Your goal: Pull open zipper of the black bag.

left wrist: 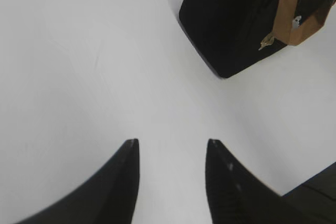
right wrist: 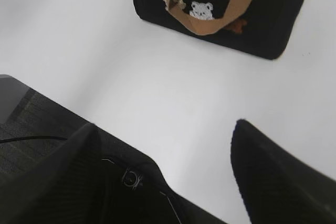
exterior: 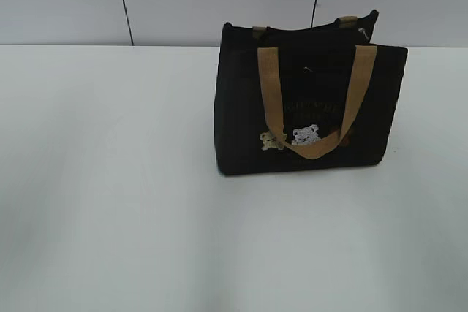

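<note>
Black bag [exterior: 241,118] upright on white surface [exterior: 110,202], both grippers clear of it.
Exterior: bag right of centre, tan handle [exterior: 272,96] draped down front. Left wrist: left gripper [left wrist: 172,148] apart, empty, bag's corner beyond. Right wrist: right gripper [right wrist: 165,129] wide apart, empty, bag ahead.

Black bag [exterior: 241,107] with tan handles [exterior: 272,93], brownish lettering, white bear patch [exterior: 306,135], beige one beside; white table [exterior: 110,180]
</note>
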### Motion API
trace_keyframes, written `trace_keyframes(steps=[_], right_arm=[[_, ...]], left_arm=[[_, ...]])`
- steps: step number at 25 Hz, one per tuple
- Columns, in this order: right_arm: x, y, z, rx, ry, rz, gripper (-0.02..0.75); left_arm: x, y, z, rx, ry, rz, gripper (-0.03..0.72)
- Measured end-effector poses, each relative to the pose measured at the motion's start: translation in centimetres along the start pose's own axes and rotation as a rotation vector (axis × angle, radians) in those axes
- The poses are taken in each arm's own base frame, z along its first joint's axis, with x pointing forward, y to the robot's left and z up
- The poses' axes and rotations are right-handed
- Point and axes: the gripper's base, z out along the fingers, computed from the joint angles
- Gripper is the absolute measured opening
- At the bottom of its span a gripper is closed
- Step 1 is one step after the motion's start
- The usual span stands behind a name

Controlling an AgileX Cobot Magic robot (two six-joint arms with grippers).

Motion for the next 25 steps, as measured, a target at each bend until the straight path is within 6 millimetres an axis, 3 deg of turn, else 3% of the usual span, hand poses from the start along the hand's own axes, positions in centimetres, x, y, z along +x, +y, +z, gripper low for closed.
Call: trace_keyframes(steps=[4,10,19,22,25], right_arm=[[2.5,1.1,-1.3,0.016,-0.006,0.041,0.579],[6.3,2.5,-4.0,0.106,-0.082,0.028,0.579],[10.5,3.7,-7.5,0.292,-0.284,-0.032,0.564],[11.2,3.5,-7.7,0.344,-0.293,-0.046,0.56],[12.0,2.8,-6.3,0.357,-0.235,-0.035,0.557]], left_arm=[[3.7,-0.9,-3.8,-0.073,-0.059,-0.042,0.316],[9.3,-2.1,-6.1,-0.1,-0.104,-0.099,0.316],[16.7,-3.6,-9.1,-0.144,-0.188,-0.095,0.316],[18.1,-3.7,-10.1,-0.208,-0.258,-0.075,0.316],[19.0,-3.8,-10.5,-0.24,-0.305,-0.071,0.316]])
